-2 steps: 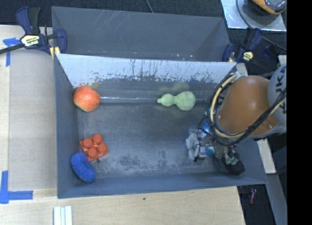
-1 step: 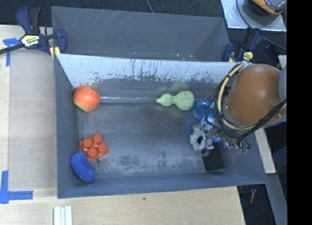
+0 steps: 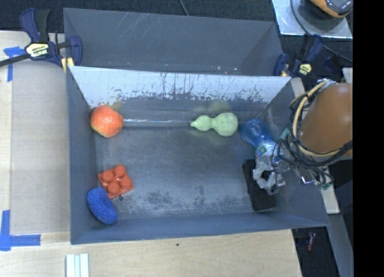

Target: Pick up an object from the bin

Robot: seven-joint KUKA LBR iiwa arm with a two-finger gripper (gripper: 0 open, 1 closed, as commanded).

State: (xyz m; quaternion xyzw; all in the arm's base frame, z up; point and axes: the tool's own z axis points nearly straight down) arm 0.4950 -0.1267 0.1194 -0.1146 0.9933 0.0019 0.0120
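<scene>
Pincer (image 3: 267,177) is seen low at four o'clock in the bin (image 3: 180,174), over a flat black block (image 3: 261,198). A blue plastic bottle (image 3: 255,132) lies at its eleven o'clock. Whether it is spread or pressed together cannot be told. The block would best be straddled squarely across its narrow sides, clear of the wall. No writing can be read.

orange fruit (image 3: 107,121) far-left | green gourd (image 3: 216,125) far wall | red blocks (image 3: 115,180), blue sponge (image 3: 102,205) near-left

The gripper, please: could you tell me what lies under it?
A black block lies under the gripper, by the right wall of the bin. The gripper covers its far end.
</scene>
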